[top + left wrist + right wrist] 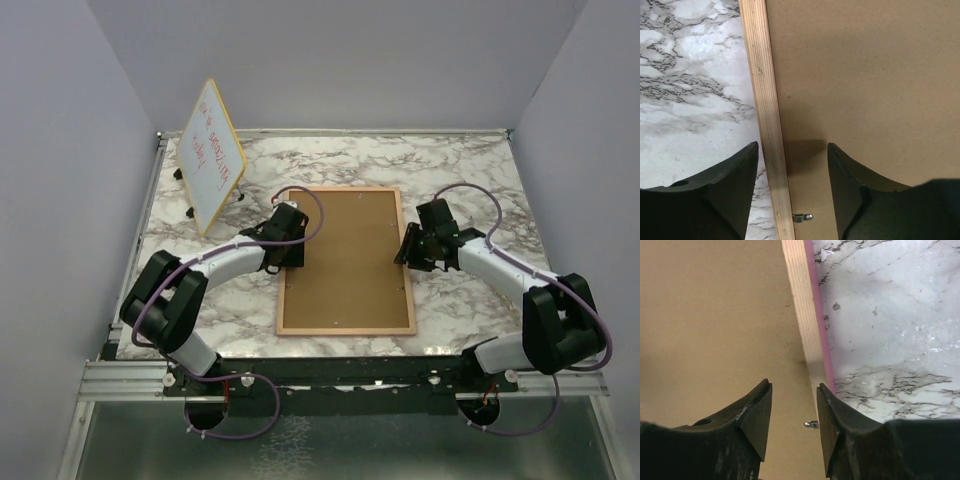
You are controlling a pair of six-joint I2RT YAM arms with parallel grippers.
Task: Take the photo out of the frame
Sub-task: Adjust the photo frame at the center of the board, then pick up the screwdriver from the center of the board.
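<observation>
The frame [345,260] lies back-up on the bench [460,170] between our two sets of jaws, and the photo is hidden beneath its brown board. Its long axis runs away from our bases. Our left jaws, released, straddle the left rail [767,125]; our right jaws, released, straddle the right rail [805,315], with bare marble outside each

We see a frame [346,260] with a plain brown back, a pale wood rim and a thin pink edge. The table [470,170] is white marble with grey veins. The whiteboard [212,155] is white, with a yellow edge and red writing.
</observation>
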